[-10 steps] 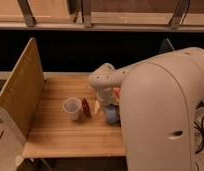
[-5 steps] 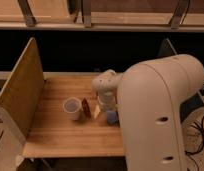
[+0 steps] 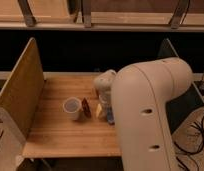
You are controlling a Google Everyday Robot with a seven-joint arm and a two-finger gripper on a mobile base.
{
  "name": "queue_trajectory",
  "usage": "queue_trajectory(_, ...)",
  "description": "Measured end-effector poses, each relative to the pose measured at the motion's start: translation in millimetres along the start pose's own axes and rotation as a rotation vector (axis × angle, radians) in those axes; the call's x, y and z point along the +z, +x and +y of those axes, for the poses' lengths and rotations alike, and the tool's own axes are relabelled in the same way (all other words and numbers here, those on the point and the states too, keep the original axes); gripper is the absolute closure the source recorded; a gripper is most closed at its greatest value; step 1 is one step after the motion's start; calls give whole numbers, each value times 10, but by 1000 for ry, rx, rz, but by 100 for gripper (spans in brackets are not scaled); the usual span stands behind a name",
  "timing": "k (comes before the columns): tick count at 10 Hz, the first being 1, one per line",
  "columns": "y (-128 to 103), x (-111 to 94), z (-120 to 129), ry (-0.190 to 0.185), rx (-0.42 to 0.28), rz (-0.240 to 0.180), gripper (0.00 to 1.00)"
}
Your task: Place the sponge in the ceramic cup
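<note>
The ceramic cup (image 3: 72, 108) is a small white cup standing upright on the wooden table (image 3: 55, 135), left of centre. To its right, a little apart, lies the sponge (image 3: 100, 111), of which a yellowish side and a bluish part show. My gripper (image 3: 106, 102) hangs right over the sponge at the end of the big white arm (image 3: 150, 110), and the arm covers much of the sponge. The gripper is open and does not hold the sponge.
A small dark red object (image 3: 86, 107) sits between the cup and the sponge, close to the cup. A tall wooden side panel (image 3: 20, 95) walls the table's left edge. A dark panel (image 3: 167, 50) stands at the right, and cables (image 3: 200, 132) lie on the floor.
The gripper has come down a little over the sponge and the arm's bulk has shifted slightly. The cup and the dark red object have stayed put.
</note>
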Motion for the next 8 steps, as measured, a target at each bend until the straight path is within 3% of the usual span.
queue_trajectory(4, -106, 194, 36, -10, -20, 19, 22)
queue_trajectory(8, -92, 174, 37, -7, -28, 9, 59)
